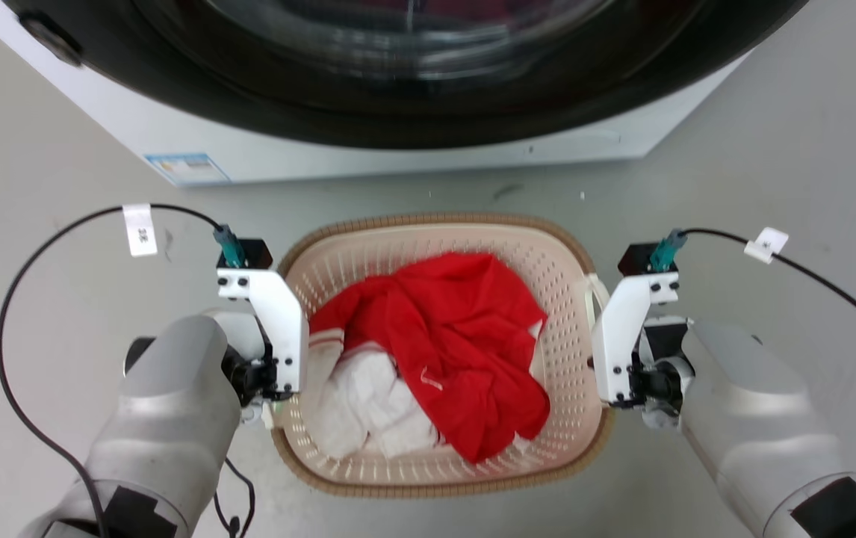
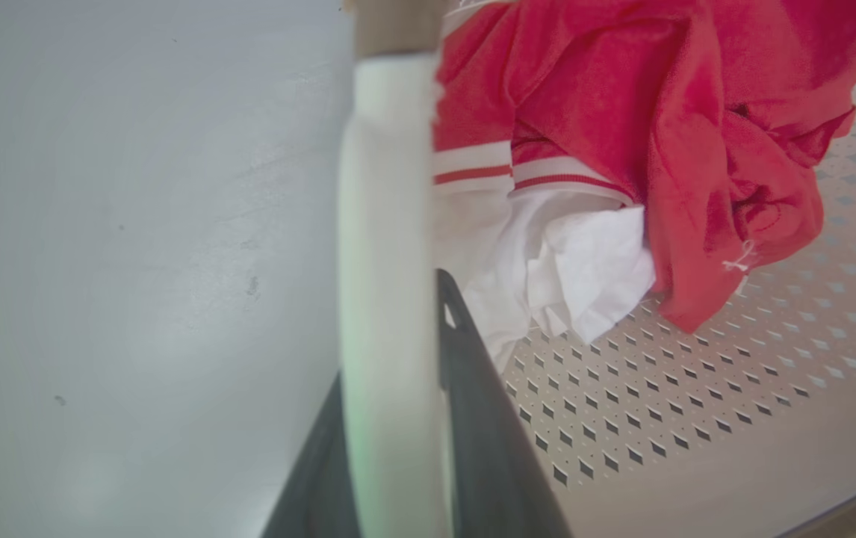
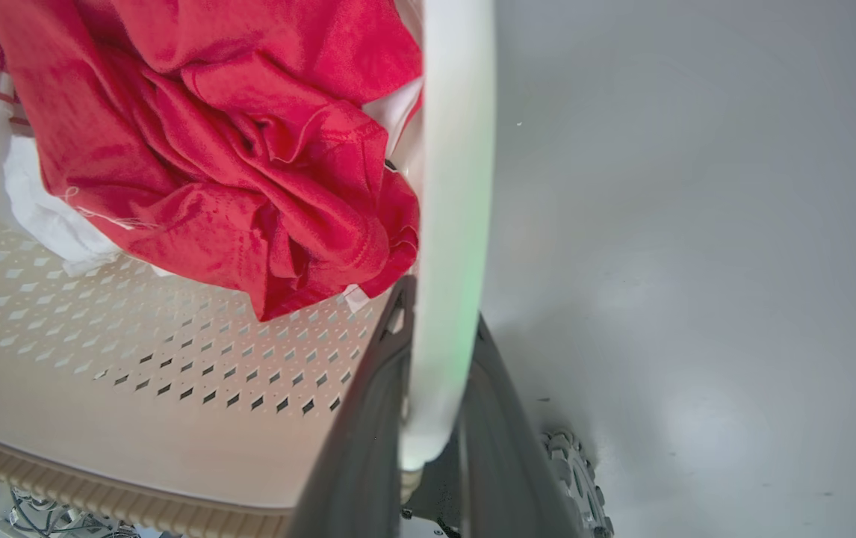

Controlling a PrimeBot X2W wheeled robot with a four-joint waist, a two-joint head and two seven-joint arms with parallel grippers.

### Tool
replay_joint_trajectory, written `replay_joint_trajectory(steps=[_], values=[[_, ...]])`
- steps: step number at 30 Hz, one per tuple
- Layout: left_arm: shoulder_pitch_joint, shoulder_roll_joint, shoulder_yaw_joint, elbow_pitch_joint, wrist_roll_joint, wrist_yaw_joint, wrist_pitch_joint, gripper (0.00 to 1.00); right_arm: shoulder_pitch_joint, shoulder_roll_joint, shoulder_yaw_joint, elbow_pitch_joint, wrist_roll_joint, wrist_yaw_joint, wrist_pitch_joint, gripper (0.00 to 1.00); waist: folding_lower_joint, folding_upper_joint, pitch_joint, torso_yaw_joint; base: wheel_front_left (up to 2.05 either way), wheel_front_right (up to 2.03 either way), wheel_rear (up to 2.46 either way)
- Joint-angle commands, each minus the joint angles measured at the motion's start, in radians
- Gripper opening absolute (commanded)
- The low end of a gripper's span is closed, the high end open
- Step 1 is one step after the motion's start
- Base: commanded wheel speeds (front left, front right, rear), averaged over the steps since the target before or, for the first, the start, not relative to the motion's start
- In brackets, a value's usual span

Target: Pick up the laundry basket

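My left gripper (image 2: 391,329) has its fingers closed on the left handle (image 2: 387,187) of the basket (image 1: 435,222), which sits between both grippers before the washer (image 1: 286,161), clothes (image 1: 458,336) inside; the right gripper (image 3: 439,306) likewise pinches the right handle (image 3: 450,187), one finger either side

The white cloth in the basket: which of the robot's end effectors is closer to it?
Left. The left end effector grips the laundry basket's handle right beside the white cloth; the right end effector grips the opposite handle, with the red garment lying between.
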State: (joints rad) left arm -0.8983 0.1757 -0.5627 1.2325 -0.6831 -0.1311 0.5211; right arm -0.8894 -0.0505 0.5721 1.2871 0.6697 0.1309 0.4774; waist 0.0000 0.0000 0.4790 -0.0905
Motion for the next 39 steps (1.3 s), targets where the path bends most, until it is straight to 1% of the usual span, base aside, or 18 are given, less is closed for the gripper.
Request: replay_joint_trajectory(steps=[1,2,3,6,7,8,13,29,39], values=[[0.018,-0.002,-0.006,-0.008,-0.016,0.001,0.023,0.0,0.019,-0.009,-0.001,0.001,0.003,0.0,0.022,0.0,0.0,0.0,-0.077,0.008,0.0,0.0,0.0],[0.018,-0.002,-0.006,-0.008,-0.016,0.001,0.023,0.0,0.019,-0.009,-0.001,0.001,0.003,0.0,0.022,0.0,0.0,0.0,-0.077,0.008,0.0,0.0,0.0],[0.034,0.0,-0.013,-0.012,-0.033,0.001,0.049,0.0,0.035,-0.014,-0.005,0.001,0.005,0.0,0.048,0.0,0.0,0.0,-0.112,0.011,0.0,0.0,0.0],[0.057,0.005,-0.022,-0.015,-0.058,0.001,0.084,0.0,0.049,-0.019,-0.008,0.001,0.003,0.0,0.076,0.0,0.0,0.0,-0.16,0.015,0.0,0.0,0.0],[0.072,0.006,-0.027,-0.015,-0.073,0.001,0.102,0.0,0.063,-0.02,-0.012,0.002,0.005,0.0,0.1,0.0,0.0,0.0,-0.193,0.016,0.0,0.0,0.0],[0.072,0.006,-0.027,-0.015,-0.073,0.001,0.102,0.0,0.063,-0.02,-0.012,0.002,0.005,0.0,0.1,0.0,0.0,0.0,-0.193,0.016,0.0,0.0,0.0],[0.103,0.013,-0.037,-0.012,-0.104,0.001,0.143,0.0,0.08,-0.02,-0.016,0.001,-0.003,0.0,0.138,0.0,0.0,0.0,-0.265,0.018,0.0,0.0,0.0],[0.196,0.008,-0.067,0.009,-0.159,0.001,0.185,0.0,0.152,-0.02,-0.052,0.002,-0.032,-0.001,0.225,0.0,0.0,0.0,-0.467,0.016,0.0,0.0,0.0],[0.196,0.011,-0.085,0.011,-0.179,0.001,0.205,0.0,0.147,-0.029,-0.086,0.002,-0.067,-0.001,0.289,0.0,0.0,0.0,-0.523,0.007,0.0,0.0,0.0]])
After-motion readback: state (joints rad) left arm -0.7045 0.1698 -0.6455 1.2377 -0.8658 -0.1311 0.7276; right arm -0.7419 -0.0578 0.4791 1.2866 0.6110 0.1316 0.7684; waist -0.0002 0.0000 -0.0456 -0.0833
